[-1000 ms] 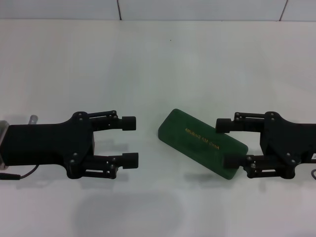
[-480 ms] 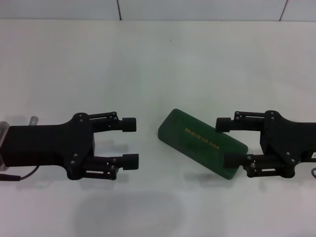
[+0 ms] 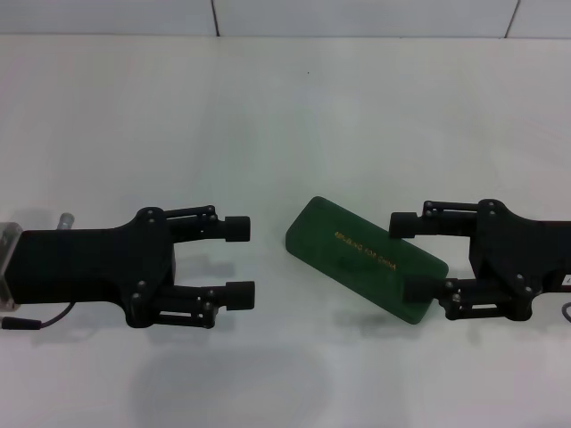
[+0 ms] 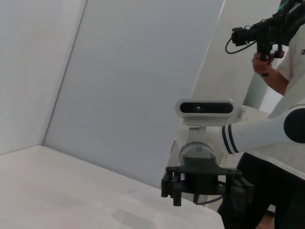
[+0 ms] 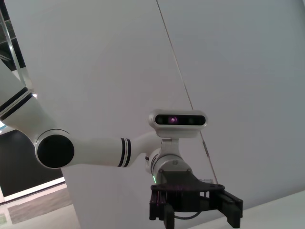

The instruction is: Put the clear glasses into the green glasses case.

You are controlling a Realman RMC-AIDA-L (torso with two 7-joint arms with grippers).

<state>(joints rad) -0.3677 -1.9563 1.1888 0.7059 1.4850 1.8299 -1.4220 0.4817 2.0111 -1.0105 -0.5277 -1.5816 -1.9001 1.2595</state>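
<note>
The green glasses case (image 3: 357,254) lies shut and slanted on the white table, right of centre, with gold lettering on its lid. My right gripper (image 3: 411,258) is open, its two fingers well above the case's right end, with nothing held. My left gripper (image 3: 239,262) is also open and holds nothing, hovering a short way left of the case. The clear glasses are not visible in any view. The left wrist view shows the right gripper (image 4: 200,183) from afar. The left gripper (image 5: 195,198) appears far off in the right wrist view.
The white table (image 3: 285,125) stretches back to a tiled wall. A tiny dark speck (image 3: 309,73) lies on it far behind the case. In the left wrist view a person (image 4: 281,52) stands beyond the right arm holding a camera.
My left gripper has shifted slightly to the right and toward the table's near edge. The right gripper and the case have stayed in place.
</note>
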